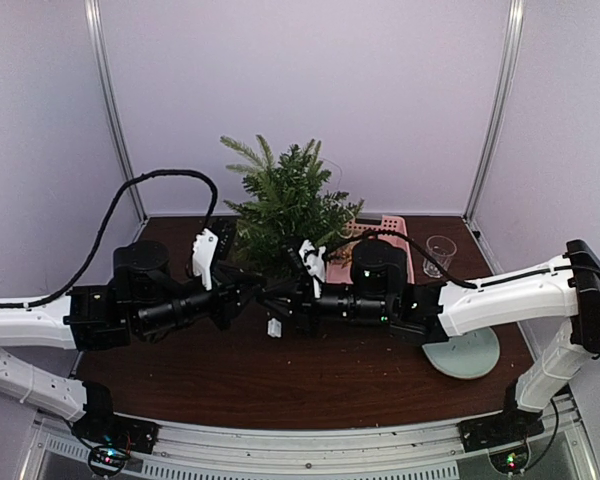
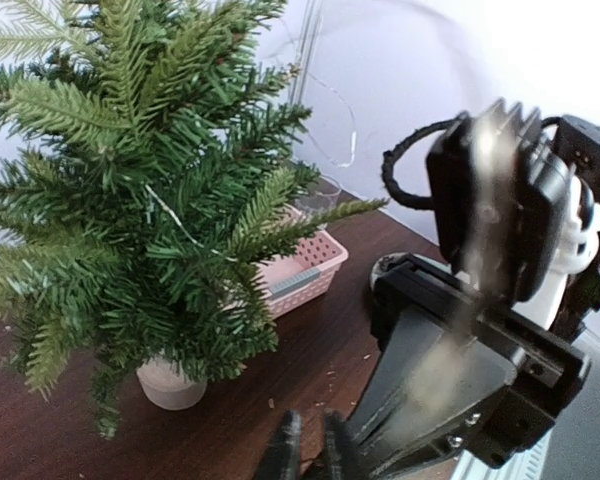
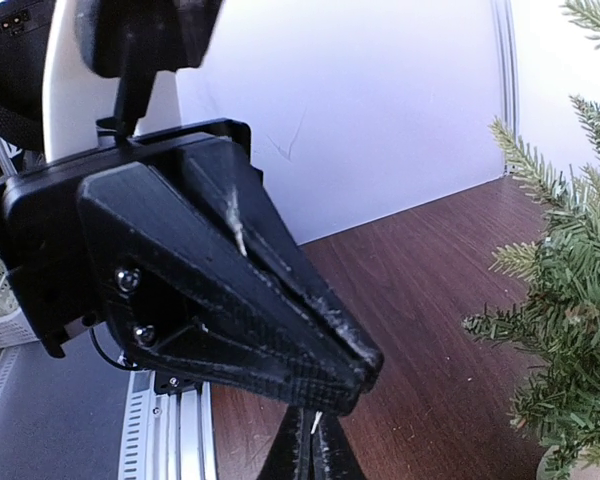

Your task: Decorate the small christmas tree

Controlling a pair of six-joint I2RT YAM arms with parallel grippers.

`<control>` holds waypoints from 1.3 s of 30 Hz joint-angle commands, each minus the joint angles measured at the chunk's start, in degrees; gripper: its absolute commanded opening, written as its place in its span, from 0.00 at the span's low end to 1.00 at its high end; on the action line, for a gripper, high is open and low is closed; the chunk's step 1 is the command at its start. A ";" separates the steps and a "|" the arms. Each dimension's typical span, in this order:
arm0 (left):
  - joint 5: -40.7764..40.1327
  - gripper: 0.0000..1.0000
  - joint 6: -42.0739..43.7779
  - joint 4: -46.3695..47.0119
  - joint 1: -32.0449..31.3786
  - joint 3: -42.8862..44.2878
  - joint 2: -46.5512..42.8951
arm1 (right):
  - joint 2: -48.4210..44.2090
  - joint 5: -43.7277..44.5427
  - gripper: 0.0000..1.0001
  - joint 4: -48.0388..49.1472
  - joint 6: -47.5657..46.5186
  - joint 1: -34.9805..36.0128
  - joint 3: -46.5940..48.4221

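A: Where's the tree rn?

B: The small christmas tree (image 1: 285, 205) stands upright at the back-centre of the table (image 1: 280, 385), with its pale pot (image 2: 170, 385) flat on the wood. Both arms meet tip to tip just in front of it.

A: Tools?

B: On the left gripper (image 3: 352, 368) the jaws are together. A hair-thin pale strand (image 3: 238, 225) lies along the seam, can't tell if it's pinched. The right gripper (image 3: 310, 452) has its fingers pressed together too, clamped on a pale sliver (image 3: 315, 425) at the tips. No idea what that is. There's also a small white tag (image 1: 275, 327) hanging under the meeting point, in front of the tree.

A: So what's the step?

B: Prob. a hand-over of sth thin, maybe a light string, since a fine wire (image 2: 170, 215) lies across the tree's branches. That's my guess only.

A: How to do it well?

B: One grip should stay firm until the other has it, never both loose. Then rise above the tree's lower branches before going in, and drape from outside w/o shoving into the needles. The tree looks light and its base is small, so it'd tip. Mind the pink basket (image 2: 305, 275) just right of the tree.
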 commanded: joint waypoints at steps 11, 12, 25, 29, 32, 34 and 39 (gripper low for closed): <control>-7.28 0.00 5.78 -21.27 6.92 5.55 -8.98 | -8.05 5.45 0.62 -7.08 -4.82 0.23 -3.13; -7.38 0.00 7.38 -23.06 7.79 6.75 -8.73 | -9.26 6.04 0.65 -7.97 -5.12 0.15 -3.88; -9.84 0.00 30.39 -29.14 22.38 20.02 2.22 | -21.82 14.55 0.74 -21.24 -7.35 -0.96 -6.62; -8.76 0.00 36.55 -25.14 26.32 22.20 6.27 | -24.12 17.05 0.74 -23.18 -6.95 -1.48 -6.74; -4.40 0.00 37.80 -20.61 30.76 22.87 8.15 | -25.44 18.12 0.74 -24.17 -6.74 -2.00 -6.73; -1.09 0.00 38.72 -16.37 32.86 22.29 8.56 | -26.08 18.57 0.73 -25.19 -6.92 -2.12 -6.55; 6.61 0.00 34.92 -4.11 38.30 20.94 10.98 | -27.12 19.70 0.73 -26.57 -7.20 -2.22 -6.58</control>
